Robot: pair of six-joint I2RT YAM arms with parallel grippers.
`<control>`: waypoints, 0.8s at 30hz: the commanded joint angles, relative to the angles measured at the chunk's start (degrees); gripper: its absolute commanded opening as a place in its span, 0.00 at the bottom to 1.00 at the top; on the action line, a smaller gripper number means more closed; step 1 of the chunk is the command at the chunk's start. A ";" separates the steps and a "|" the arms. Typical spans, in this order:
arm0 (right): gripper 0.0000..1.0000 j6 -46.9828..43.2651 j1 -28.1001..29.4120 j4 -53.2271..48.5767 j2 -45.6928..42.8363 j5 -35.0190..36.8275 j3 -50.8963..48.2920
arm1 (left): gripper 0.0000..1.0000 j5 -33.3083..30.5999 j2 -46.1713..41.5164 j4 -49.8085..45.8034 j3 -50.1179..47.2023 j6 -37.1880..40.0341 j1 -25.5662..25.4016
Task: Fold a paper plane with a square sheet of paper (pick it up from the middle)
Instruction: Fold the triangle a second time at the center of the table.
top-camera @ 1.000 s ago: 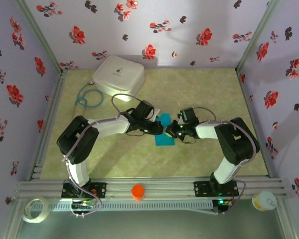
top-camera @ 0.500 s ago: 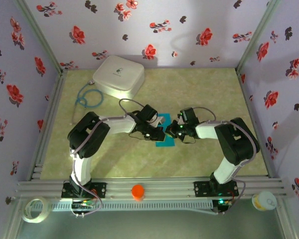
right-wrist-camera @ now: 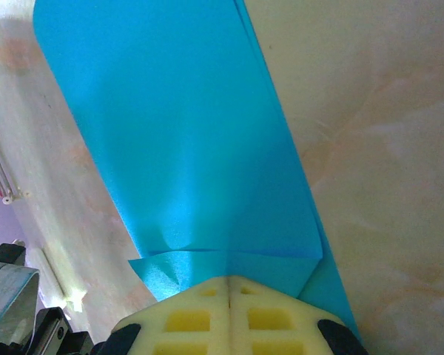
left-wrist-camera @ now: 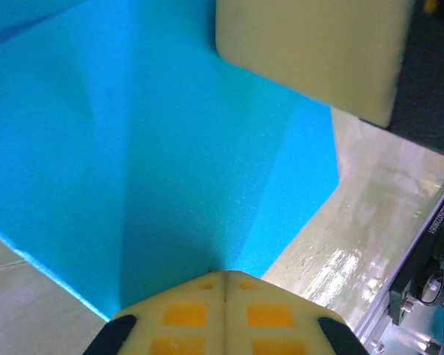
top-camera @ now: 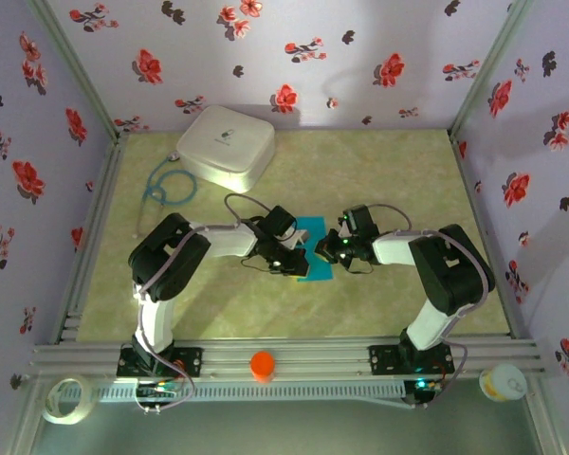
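The square sheet of paper is turquoise blue and lies folded on the table between the two arms. In the left wrist view the paper shows diagonal creases, and my left gripper is shut with its tips resting on it. The pale pad of the right gripper's finger sits at the top of that view. In the right wrist view the paper runs away as a long strip with a folded flap. My right gripper is shut, its tips on that flap. From above, the left gripper and right gripper nearly meet.
A white rounded box stands at the back left with a coiled blue cable beside it. An orange cap sits on the front rail. A tape roll and a small cup lie outside the rail.
My left gripper has slid along the paper toward the near edge and closed fully; its elbow swung right. The right arm has not moved.
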 commanded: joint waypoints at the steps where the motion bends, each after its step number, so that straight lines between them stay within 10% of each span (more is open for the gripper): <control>1: 0.00 -0.73 -0.72 -6.57 0.82 3.86 -2.35 | 0.05 -1.04 -0.46 -2.02 -2.69 0.53 -0.29; 24: 0.00 -0.72 -1.19 -6.47 0.31 3.14 -2.36 | 0.04 3.69 -8.62 8.89 -5.96 -6.01 1.67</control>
